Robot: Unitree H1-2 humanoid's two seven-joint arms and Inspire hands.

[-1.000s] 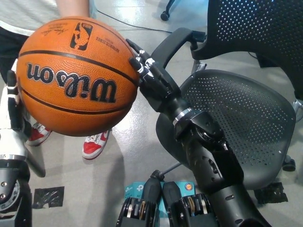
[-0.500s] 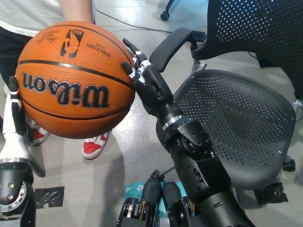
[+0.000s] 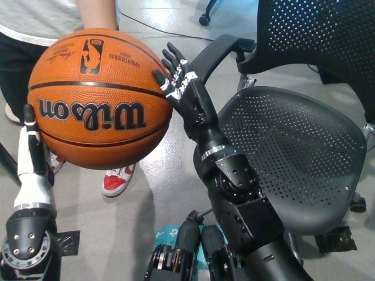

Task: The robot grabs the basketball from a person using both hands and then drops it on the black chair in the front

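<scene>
I see the ball (image 3: 99, 98) up at the left, pressed between my two hands: the white left hand (image 3: 30, 153) flat against its lower left side, the black right hand (image 3: 183, 93) against its right side with fingers spread and extended, neither one curled around it. A person (image 3: 35, 23) stands behind the ball, an arm reaching to its top, red-and-white shoes (image 3: 117, 178) below. The chair (image 3: 293, 152) sits to the right of my right arm, seat bare, well apart from the ball.
</scene>
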